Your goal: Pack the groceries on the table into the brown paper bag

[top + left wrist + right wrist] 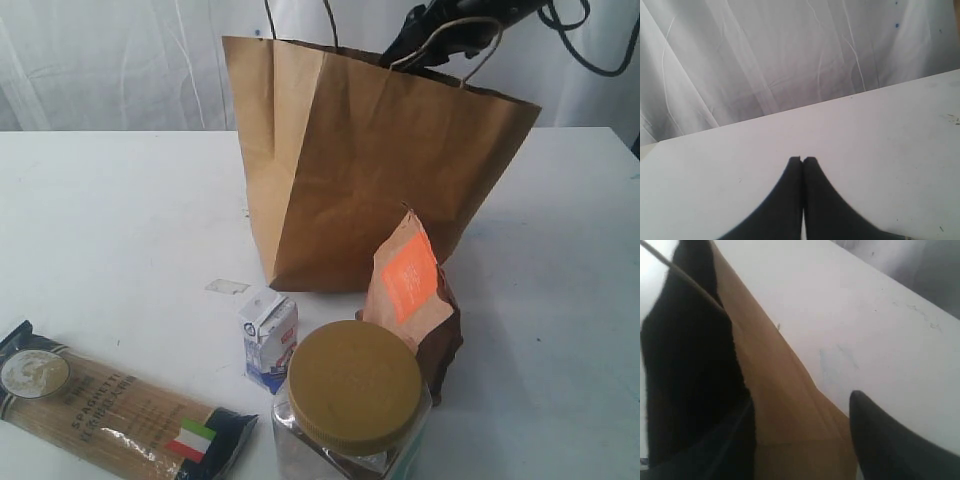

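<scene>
The brown paper bag (380, 190) stands open at the back of the table (100, 220). My right gripper (420, 45) hangs at the bag's mouth beside a handle. Seen from the right wrist, the gripper (800, 405) is open and its jaws straddle the bag's wall (785, 405), with dark shadow on one side. In front lie the spaghetti pack (110, 405), the small white-blue carton (270, 340), the clear jar with mustard lid (350, 400) and the brown-orange pouch (410, 300). My left gripper (802, 159) is shut and empty over bare tabletop, out of the exterior view.
A small pale scrap (227, 287) lies on the table left of the bag. A white curtain (790, 50) hangs behind the table's far edge. Black cables (590, 40) hang at the top right.
</scene>
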You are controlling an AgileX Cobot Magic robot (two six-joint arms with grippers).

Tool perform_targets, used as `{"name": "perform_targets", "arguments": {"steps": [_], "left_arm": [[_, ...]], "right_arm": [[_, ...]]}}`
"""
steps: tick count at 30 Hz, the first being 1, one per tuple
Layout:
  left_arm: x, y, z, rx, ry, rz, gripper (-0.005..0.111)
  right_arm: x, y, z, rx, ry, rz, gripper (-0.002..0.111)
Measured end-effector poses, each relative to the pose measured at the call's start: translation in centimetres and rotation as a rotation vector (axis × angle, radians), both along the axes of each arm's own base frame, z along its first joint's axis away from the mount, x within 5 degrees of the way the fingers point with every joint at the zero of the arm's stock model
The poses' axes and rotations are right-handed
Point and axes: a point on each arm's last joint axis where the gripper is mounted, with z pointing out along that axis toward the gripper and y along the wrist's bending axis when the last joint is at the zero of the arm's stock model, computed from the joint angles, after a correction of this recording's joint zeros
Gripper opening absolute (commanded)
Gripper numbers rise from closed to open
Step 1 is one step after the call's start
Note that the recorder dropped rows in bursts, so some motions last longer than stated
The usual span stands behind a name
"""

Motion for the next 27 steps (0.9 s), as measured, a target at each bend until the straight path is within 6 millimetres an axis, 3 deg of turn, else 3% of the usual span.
{"name": "perform_targets", "arguments": {"steps": [3, 6, 11, 21, 27], "left_arm": [[0.0, 0.0, 0.0, 0.000, 0.000, 0.000, 0.000], [0.0, 0.0, 0.0, 0.000, 0.000, 0.000, 0.000], [0.0, 0.0, 0.0, 0.000, 0.000, 0.000, 0.000], [0.0, 0.0, 0.0, 0.000, 0.000, 0.000, 0.000], [0.0, 0.0, 0.0, -0.002, 0.000, 0.000, 0.000]], "right_arm": [[0.3, -0.1, -0.3, -0.005, -0.011, -0.015, 0.046], [0.4, -0.1, -0.3, -0.006, -0.021, -0.021, 0.036], [0.3, -0.1, -0.4, -0.020, -0.021, -0.020, 0.000], [0.3, -0.3, 0.1, -0.024, -0.041, -0.036, 0.000], [-1.1, -0.6, 3.5, 0.002, -0.129, -0.076, 0.000]]}}
